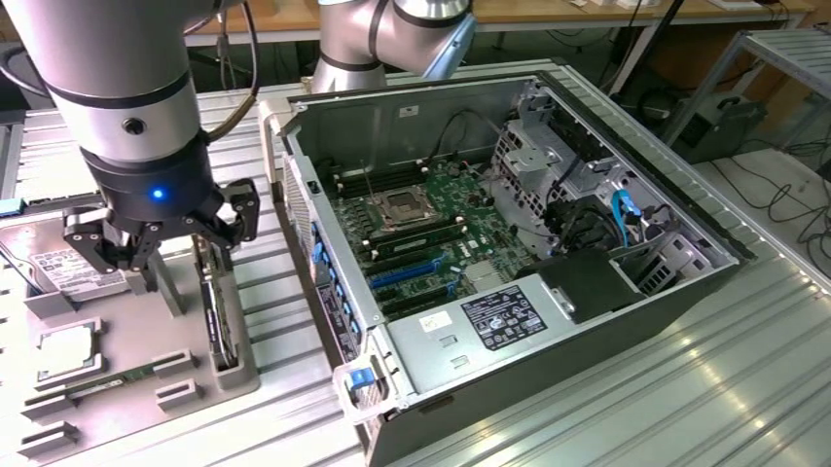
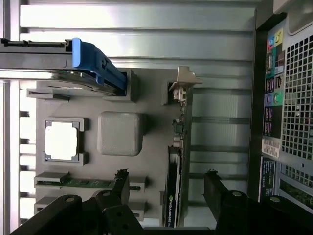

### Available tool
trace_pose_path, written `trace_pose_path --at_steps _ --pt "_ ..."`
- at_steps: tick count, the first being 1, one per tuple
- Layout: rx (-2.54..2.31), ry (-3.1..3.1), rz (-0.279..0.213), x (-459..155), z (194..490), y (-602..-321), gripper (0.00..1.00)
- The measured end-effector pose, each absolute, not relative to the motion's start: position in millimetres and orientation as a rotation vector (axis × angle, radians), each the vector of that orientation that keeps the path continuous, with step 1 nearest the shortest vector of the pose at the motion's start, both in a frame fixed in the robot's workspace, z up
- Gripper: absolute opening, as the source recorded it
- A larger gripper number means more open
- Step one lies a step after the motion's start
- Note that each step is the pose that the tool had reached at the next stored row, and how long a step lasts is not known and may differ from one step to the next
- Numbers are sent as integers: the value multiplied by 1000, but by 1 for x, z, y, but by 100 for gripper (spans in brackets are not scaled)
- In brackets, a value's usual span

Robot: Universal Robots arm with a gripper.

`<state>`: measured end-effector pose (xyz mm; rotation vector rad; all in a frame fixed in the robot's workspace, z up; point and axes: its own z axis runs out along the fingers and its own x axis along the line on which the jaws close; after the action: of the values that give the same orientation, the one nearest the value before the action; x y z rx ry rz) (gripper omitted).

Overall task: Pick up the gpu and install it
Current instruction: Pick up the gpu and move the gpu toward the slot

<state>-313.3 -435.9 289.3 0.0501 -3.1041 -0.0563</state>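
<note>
The gpu [image 2: 175, 169] stands on its long edge in a slot of the grey parts fixture [image 2: 152, 122], its silver end bracket [image 2: 184, 81] at one end and the black cooler face turned sideways. My gripper [image 2: 166, 180] hangs above it, open, one dark finger [image 2: 120, 182] on each side of the card and clear of it. In the exterior view the gripper [image 1: 166, 255] hovers over the fixture [image 1: 130, 331] at the left, with the gpu [image 1: 218, 313] just below it. The open computer case [image 1: 520, 243] lies to the exterior view's right, its green motherboard [image 1: 429, 226] and blue card slots [image 1: 409, 279] exposed.
The fixture also holds a square CPU [image 2: 61, 140], a narrow memory stick [image 2: 73, 182], a grey square pad [image 2: 120, 133] and a drive with a blue bracket [image 2: 95, 63]. The case's rear wall [image 2: 283, 98] stands close beside the fixture. Ribbed metal tabletop [image 1: 624, 389] surrounds everything.
</note>
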Motion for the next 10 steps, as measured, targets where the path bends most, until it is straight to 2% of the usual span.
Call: trace_pose_path --at_steps 10 --pt "65 -3107 -56 -313 280 -436 72"
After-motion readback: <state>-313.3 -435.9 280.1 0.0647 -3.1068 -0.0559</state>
